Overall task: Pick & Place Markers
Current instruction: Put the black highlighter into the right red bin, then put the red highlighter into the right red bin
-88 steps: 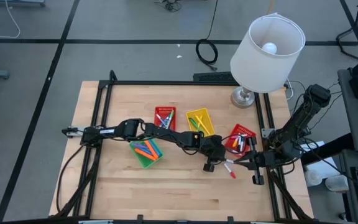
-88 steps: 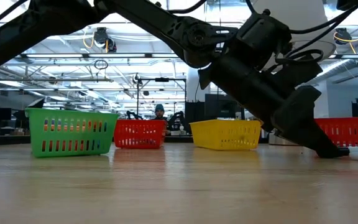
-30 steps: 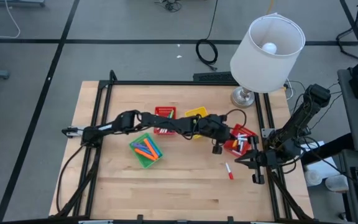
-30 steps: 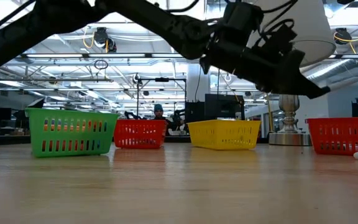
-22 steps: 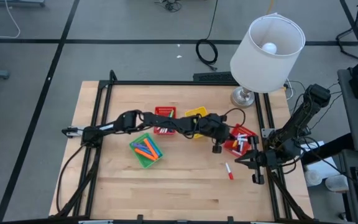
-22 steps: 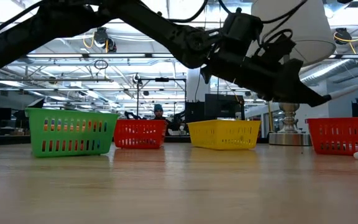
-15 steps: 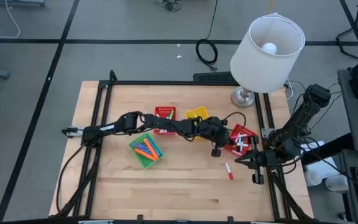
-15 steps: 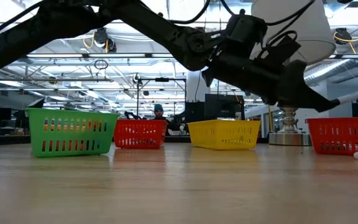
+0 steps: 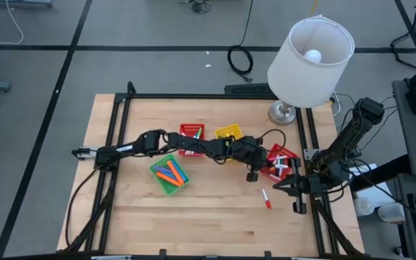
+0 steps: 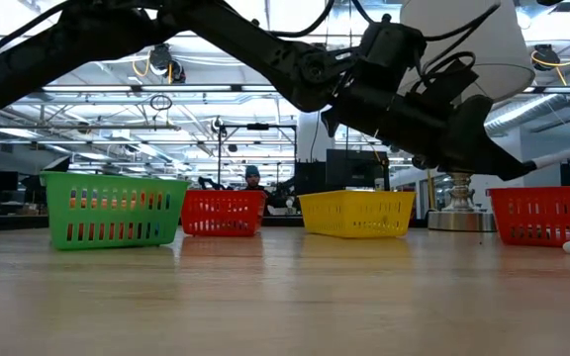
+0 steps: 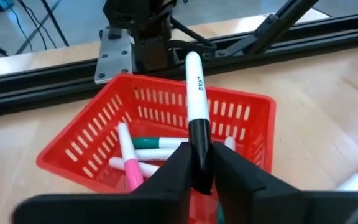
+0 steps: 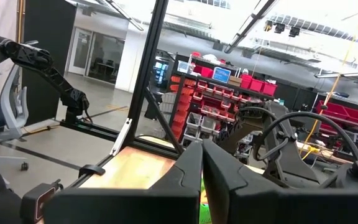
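Left wrist view: left gripper is clamping a black-and-white plastic marker above the red mesh basket, centre frame; right gripper is sitting shut, empty.

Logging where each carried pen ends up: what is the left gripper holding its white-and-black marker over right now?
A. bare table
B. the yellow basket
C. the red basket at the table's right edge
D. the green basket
C: the left wrist view shows the left gripper gripping the white-and-black marker directly over the red basket, which already holds several pens.
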Controlling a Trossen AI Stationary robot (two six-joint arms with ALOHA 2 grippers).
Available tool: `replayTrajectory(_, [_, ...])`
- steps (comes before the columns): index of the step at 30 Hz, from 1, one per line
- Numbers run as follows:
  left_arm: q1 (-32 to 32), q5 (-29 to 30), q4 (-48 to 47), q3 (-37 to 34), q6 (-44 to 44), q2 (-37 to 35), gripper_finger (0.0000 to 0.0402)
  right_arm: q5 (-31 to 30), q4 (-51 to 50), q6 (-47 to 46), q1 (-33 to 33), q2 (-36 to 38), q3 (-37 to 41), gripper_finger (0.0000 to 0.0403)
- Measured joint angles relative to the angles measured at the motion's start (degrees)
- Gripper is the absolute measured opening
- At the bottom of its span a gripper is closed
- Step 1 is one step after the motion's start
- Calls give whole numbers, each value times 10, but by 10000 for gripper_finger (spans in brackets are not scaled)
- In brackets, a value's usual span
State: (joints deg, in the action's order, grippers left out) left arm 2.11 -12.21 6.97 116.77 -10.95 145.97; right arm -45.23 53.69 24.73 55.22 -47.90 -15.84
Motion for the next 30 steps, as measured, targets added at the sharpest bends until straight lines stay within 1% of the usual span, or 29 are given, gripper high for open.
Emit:
replayTrajectory(3, [1, 3, 0, 0, 11, 0, 102, 0, 0, 0, 0, 0, 0, 0])
replayTrajectory(6, [3, 8, -4, 0, 10, 0, 132, 0, 0, 0, 0, 0, 0, 0])
replayTrajectory(10, [3, 7, -11, 0, 10, -14, 149, 0, 0, 0, 0, 0, 0, 0])
replayTrajectory(13, [0, -26, -46, -1, 5, -52, 149, 0, 0, 1, 0, 0, 0, 0])
replayTrajectory(15, [-8, -49, -96, -1, -23, -90, 138, 1, -2, 10, 0, 0, 0, 0])
replayTrajectory(16, [-14, -53, -137, 0, -46, -110, 128, 1, -4, 15, 0, 0, 0, 0])
replayTrajectory(18, [-32, -47, -223, 0, -94, -156, 95, 2, -6, 16, 0, 0, 0, 0])
replayTrajectory(19, [-44, -34, -272, 0, -118, -178, 72, 2, -7, 16, 0, 0, 0, 0])
replayTrajectory(21, [-67, 13, -377, 0, -159, -225, 24, 2, -7, 16, 0, 0, 0, 0])
replayTrajectory(22, [-79, 37, -429, 0, -172, -247, 12, 2, -7, 16, 0, 0, 0, 0])
replayTrajectory(24, [-101, 84, -529, 0, -183, -293, 11, 2, -7, 16, 0, 0, 0, 0])
replayTrajectory(26, [-123, 122, -606, 0, -174, -342, 6, 2, -7, 16, 0, 0, 0, 0])
replayTrajectory(30, [-169, 186, -701, 0, -117, -447, 4, 2, -7, 15, 0, 0, 0, 0])
